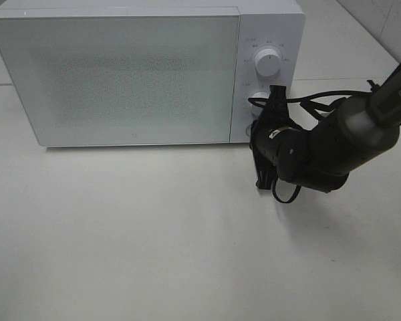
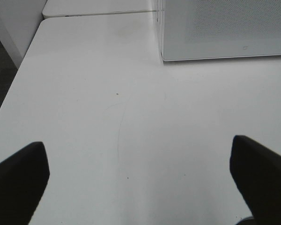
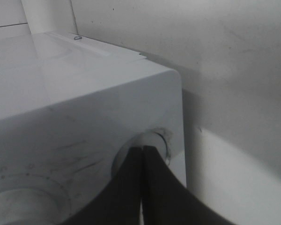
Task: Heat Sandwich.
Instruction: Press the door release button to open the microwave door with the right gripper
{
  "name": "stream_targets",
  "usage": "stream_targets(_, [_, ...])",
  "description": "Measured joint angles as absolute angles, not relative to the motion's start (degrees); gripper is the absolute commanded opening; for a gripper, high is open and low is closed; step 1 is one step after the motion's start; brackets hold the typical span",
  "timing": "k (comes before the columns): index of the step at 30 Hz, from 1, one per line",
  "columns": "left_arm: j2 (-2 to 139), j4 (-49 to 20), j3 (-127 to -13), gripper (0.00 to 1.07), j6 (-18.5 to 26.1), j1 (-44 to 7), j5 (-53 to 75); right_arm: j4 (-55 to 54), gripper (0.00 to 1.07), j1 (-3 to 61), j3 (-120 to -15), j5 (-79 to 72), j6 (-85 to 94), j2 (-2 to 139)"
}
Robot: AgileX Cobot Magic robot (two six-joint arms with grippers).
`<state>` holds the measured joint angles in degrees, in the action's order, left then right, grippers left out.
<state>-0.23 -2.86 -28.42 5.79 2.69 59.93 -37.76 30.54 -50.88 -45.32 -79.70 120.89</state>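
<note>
The white microwave (image 1: 120,73) stands at the back of the table with its door closed. The sandwich is out of view in every frame. My right gripper (image 1: 254,134) is shut, and its tips (image 3: 143,149) rest against the round button (image 3: 161,140) at the bottom of the control panel, below the two knobs (image 1: 267,63). My left gripper (image 2: 140,157) is open with nothing between its fingers (image 2: 18,176). It hovers over bare table in front of the microwave's left corner (image 2: 164,58) and does not show in the exterior high view.
The white table (image 1: 120,234) stretches in front of the microwave. The right arm and its cables (image 1: 334,144) reach in from the right. A table edge (image 2: 18,65) and darker floor show in the left wrist view.
</note>
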Motion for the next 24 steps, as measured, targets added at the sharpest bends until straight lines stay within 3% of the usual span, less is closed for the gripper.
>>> stream_targets(24, [-0.2, -2.9, -28.4, 0.98, 5.8, 2.7, 59.9, -40.5, 0.0, 30.9, -54.6, -48.0, -79.8, 124.2])
